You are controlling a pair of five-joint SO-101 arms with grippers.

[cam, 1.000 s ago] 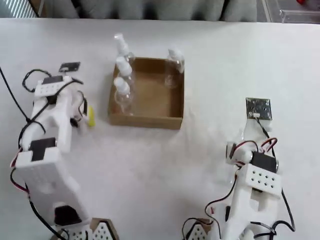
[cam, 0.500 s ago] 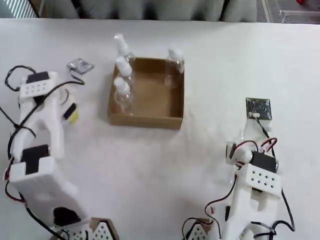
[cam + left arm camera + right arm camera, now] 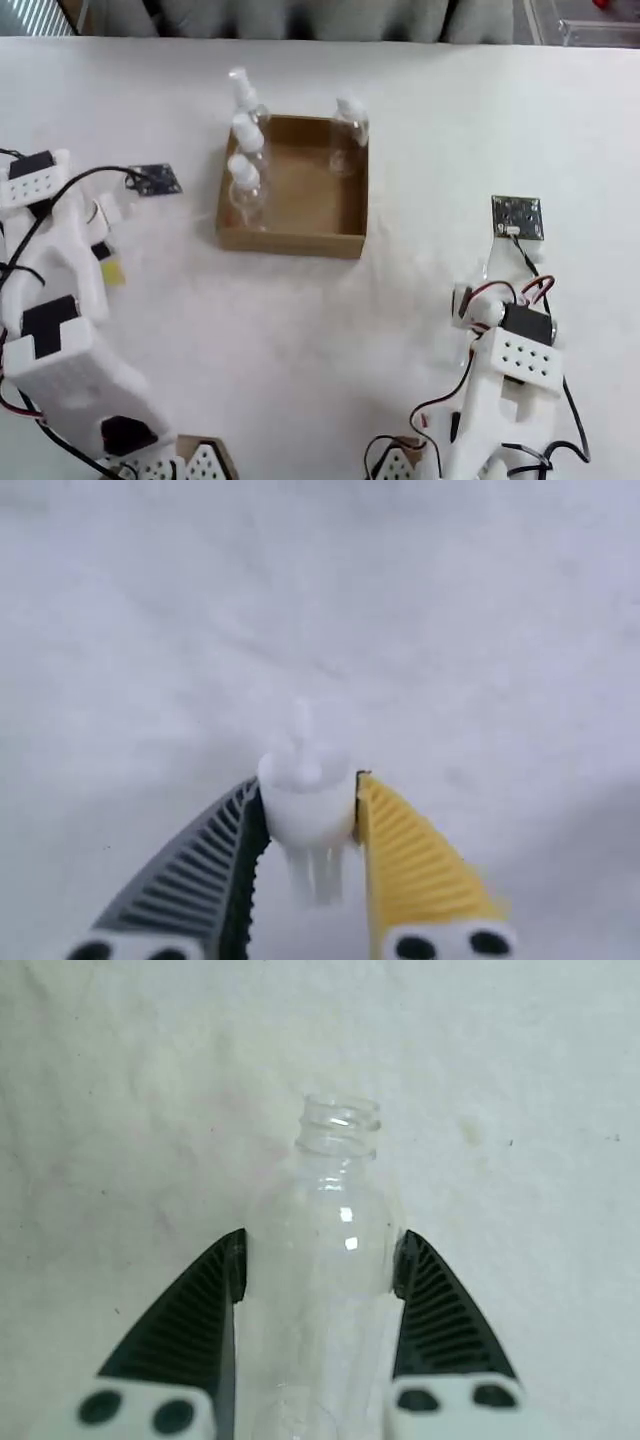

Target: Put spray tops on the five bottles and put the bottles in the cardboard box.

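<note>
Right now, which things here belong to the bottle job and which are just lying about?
Job: cardboard box; four capped bottles at the box; spray top in the left gripper; open bottle in the right gripper.
Lying about: clear case beyond the table.

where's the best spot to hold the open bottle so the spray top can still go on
Grip the bottle on its wide round body, below the shoulder, a finger on each side, coming from the base end, as the right gripper does. That leaves the threaded neck free and pointing away for the spray top in the left gripper.
</note>
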